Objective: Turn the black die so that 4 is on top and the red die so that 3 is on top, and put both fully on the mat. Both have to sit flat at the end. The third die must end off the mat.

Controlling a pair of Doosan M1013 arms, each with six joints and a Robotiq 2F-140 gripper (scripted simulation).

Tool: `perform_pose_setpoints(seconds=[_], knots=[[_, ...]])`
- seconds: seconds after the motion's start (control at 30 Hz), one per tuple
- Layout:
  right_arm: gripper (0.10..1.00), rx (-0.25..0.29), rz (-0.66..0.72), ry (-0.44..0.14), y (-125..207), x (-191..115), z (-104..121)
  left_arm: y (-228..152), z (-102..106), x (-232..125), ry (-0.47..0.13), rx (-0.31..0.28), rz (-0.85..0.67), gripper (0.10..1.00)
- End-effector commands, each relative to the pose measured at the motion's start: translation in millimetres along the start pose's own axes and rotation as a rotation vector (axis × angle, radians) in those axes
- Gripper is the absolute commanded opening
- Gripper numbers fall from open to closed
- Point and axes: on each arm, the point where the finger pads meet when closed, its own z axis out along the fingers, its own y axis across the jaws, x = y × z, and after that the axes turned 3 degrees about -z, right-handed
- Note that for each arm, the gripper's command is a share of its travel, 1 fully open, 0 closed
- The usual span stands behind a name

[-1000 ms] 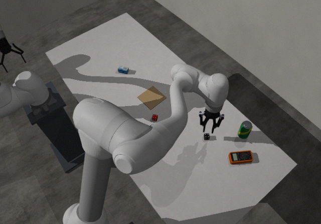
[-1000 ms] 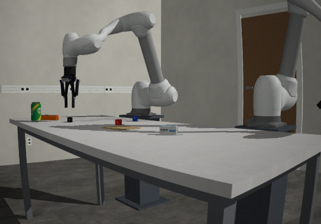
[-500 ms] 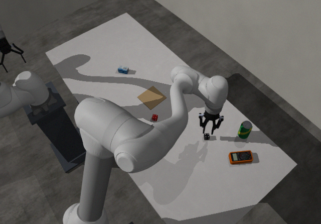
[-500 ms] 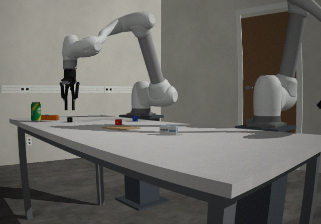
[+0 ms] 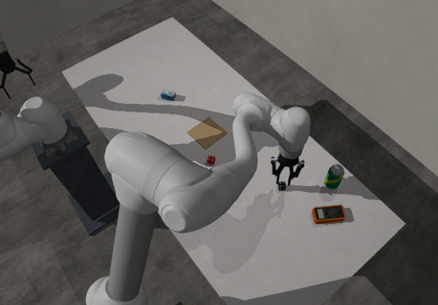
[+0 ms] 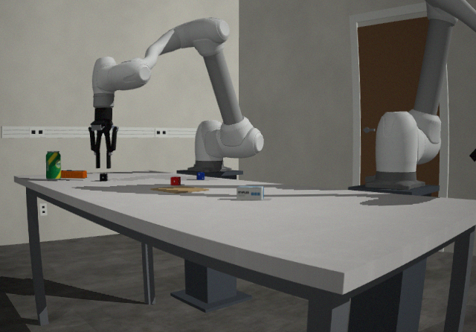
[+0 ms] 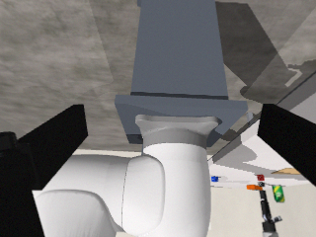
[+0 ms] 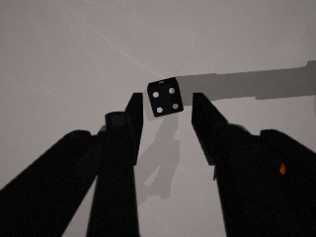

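The black die [image 5: 282,186] [image 6: 103,177] [image 8: 165,99] sits flat off the mat, with four pips on its upper face in the right wrist view. My right gripper [image 5: 283,182] [image 6: 103,166] is partly open, pointing down just above the black die, holding nothing. The red die [image 5: 211,159] [image 6: 175,181] [image 7: 260,177] lies off the tan mat [image 5: 203,132] [image 6: 178,190], near one corner; its top number is too small to read surely. The blue die [image 6: 200,176] [image 7: 214,179] is off the mat, hidden behind the right arm in the top view. My left gripper [image 5: 22,90] [image 7: 172,119] is wide open and empty, off the table.
A green can [image 5: 333,177] [image 6: 53,164] and an orange multimeter [image 5: 328,214] [image 6: 74,174] stand near the black die. A blue-and-white box [image 5: 168,94] [image 6: 250,192] lies beyond the mat. The right arm reaches over the table beside the red die.
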Motion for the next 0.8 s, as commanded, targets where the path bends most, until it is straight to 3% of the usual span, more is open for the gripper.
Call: perform_pose_setpoints(seconds=[0.0,0.77], knots=[[0.351,-0.001,0.0,0.002,0,1,2,0,0,0,0.001,0.0,0.0,1.0],[0.351,-0.001,0.0,0.002,0,1,13,0,0,0,0.001,0.0,0.0,1.0]])
